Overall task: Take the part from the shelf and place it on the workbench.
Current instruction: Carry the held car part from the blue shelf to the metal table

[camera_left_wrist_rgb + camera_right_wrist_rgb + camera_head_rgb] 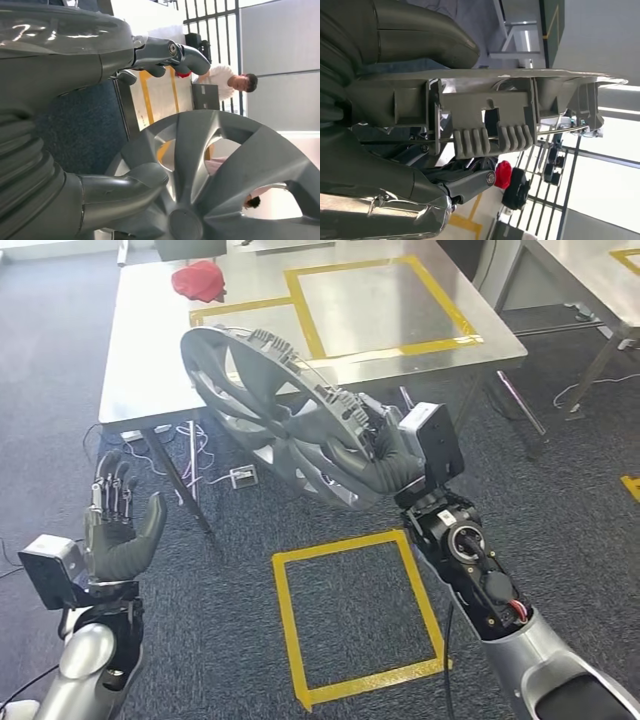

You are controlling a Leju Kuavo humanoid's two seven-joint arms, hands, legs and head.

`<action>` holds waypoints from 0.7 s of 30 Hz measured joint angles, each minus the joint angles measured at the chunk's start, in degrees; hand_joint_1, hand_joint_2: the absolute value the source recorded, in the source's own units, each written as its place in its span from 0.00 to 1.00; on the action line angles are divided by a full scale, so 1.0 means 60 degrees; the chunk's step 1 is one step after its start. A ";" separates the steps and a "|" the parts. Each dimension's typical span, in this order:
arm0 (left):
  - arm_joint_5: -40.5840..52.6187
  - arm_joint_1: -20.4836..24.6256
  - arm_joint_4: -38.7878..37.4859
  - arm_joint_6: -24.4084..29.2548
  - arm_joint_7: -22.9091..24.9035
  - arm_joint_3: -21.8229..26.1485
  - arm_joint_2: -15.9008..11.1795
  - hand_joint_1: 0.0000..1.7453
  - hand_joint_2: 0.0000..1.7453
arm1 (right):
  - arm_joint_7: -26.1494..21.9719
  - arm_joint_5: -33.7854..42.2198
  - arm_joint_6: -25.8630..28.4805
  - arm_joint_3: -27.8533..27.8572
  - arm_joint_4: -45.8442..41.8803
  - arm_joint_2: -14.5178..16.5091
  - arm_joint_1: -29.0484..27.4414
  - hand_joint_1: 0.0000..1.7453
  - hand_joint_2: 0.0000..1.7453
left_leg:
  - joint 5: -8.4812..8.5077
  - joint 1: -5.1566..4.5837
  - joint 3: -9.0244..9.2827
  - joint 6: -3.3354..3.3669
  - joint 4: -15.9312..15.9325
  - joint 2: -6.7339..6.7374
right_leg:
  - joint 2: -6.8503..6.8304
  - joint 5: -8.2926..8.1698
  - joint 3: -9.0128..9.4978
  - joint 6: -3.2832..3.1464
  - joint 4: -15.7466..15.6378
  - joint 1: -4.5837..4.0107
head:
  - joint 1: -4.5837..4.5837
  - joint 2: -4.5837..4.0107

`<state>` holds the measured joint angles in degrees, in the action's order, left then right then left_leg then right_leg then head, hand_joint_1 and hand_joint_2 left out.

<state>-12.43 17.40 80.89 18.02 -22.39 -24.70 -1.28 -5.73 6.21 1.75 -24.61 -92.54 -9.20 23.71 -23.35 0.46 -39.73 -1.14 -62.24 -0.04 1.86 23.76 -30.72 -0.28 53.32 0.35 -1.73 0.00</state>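
Grey carpet (226,640) with a yellow taped square (358,615) lies before the metal workbench (151,340). Right hand (389,455) grips the wheel cover (279,415) by its rim, held over the workbench's near edge. Left hand (117,530) is empty, fingers spread. Far left on the bench lies a red cloth (198,280).
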 joint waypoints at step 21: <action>0.0045 0.0062 0.0005 -0.0025 -0.0012 0.0000 0.0012 0.00 1.00 | -0.0049 0.0099 -0.0045 0.0009 0.0085 0.0003 0.0074 1.00 1.00 | -0.0392 -0.0068 0.1623 0.0071 0.1300 0.0174 | -0.0416 -0.0389 -0.0476 0.0143 0.0056 -0.0036 | -0.0378 0.0000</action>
<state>-12.16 17.77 80.93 17.87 -22.46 -24.70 -1.21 -6.03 6.80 1.48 -24.56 -92.03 -9.17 24.16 -25.70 0.06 -29.99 -0.72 -54.44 1.01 -0.64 21.43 -33.58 0.57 53.65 0.13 -4.00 0.00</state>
